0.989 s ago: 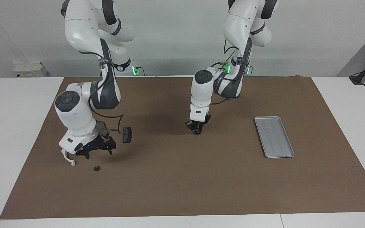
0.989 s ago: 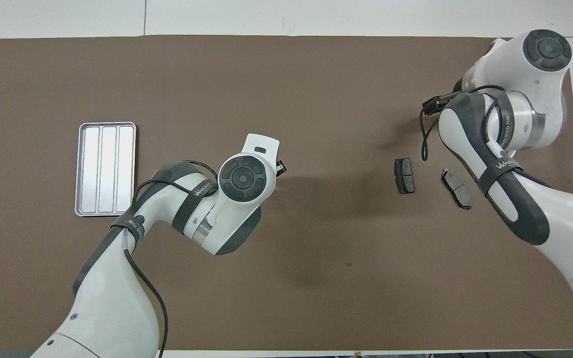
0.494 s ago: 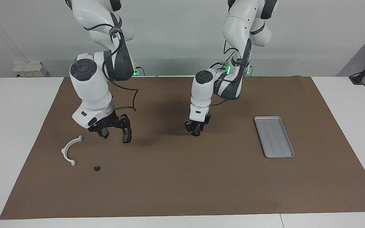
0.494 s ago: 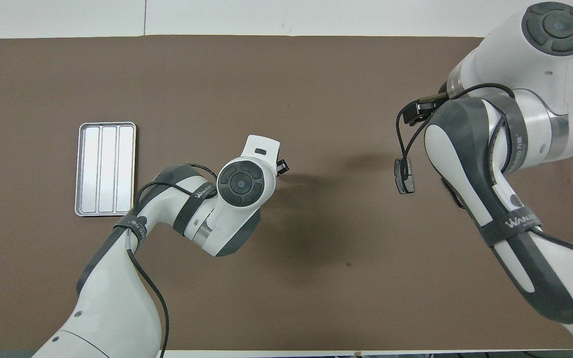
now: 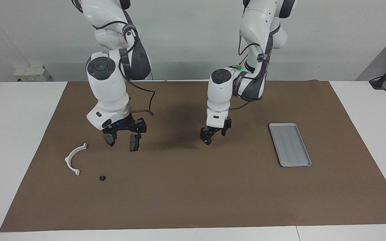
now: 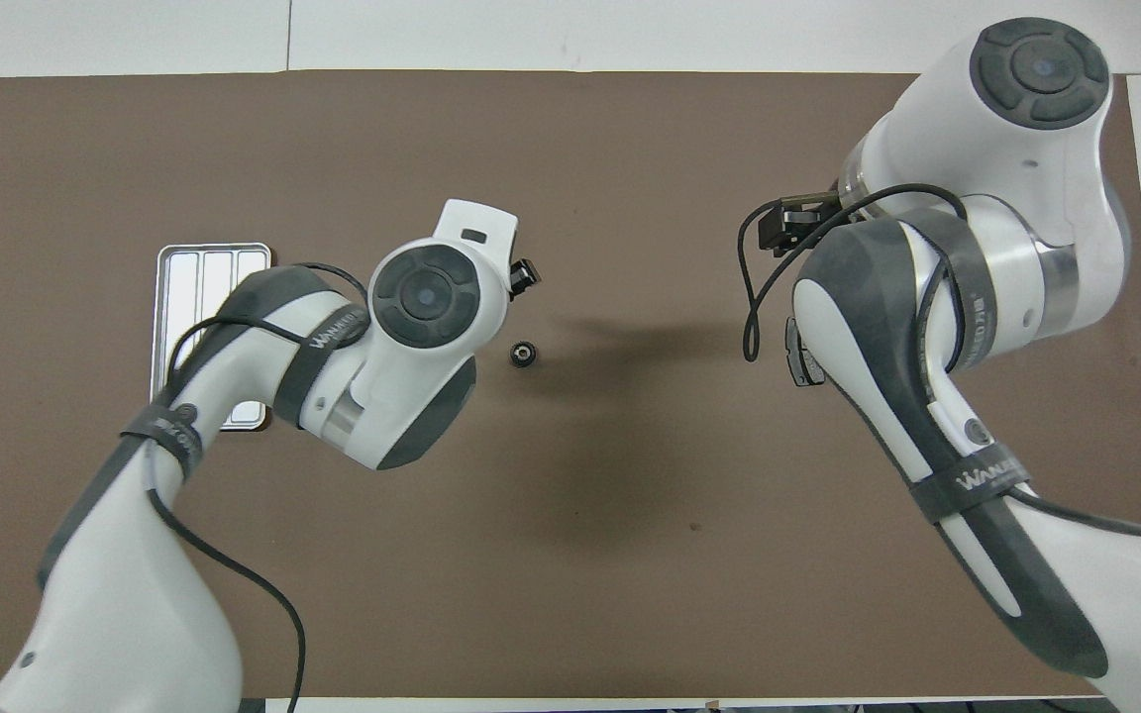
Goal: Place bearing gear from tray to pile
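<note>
The silver tray (image 5: 290, 144) lies empty toward the left arm's end of the table; in the overhead view the tray (image 6: 196, 287) is partly under the left arm. A small black bearing gear (image 6: 523, 354) lies on the mat at mid-table, seen in the facing view (image 5: 207, 142) just under my left gripper (image 5: 213, 133), which is open and apart from it. The pile is toward the right arm's end: a white half-ring bracket (image 5: 74, 159), two dark brake pads (image 5: 133, 143) and a second small black gear (image 5: 102, 178). My right gripper (image 5: 123, 135) hangs open and empty over the brake pads.
A brown mat (image 5: 193, 201) covers the table. In the overhead view the right arm hides the bracket and most of the brake pads (image 6: 796, 358).
The left gripper opened and rose, leaving the gear on the mat at mid-table. The right gripper pulled away from the white bracket and now hangs over the brake pads.
</note>
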Robot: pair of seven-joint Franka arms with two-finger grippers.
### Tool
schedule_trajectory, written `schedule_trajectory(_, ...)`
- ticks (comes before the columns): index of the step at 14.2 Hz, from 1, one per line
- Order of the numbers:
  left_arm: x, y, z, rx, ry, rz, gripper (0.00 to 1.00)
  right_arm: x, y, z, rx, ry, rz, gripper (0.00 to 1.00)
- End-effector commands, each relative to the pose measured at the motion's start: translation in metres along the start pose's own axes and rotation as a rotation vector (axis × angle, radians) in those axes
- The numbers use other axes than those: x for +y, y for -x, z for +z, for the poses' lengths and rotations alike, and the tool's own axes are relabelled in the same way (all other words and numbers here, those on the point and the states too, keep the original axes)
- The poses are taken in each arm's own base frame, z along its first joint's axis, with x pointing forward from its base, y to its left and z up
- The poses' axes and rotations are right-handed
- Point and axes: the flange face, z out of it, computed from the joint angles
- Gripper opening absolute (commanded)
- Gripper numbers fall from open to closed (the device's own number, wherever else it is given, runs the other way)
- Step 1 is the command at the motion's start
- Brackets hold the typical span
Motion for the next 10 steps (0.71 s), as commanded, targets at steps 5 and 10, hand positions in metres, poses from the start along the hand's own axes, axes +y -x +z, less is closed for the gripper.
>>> schedule_trajectory(5,-0.167,-0.155,-0.059,-0.016,-0.092,0.28,1.0,-0.155,0.065,0.01,0.007,-0.025,0.316,1.0)
schedule_trajectory(10,-0.263,-0.196,-0.096,-0.119,-0.016,0.394,1.0,-0.239,0.102,0.052,0.029,-0.048,0.447,1.0)
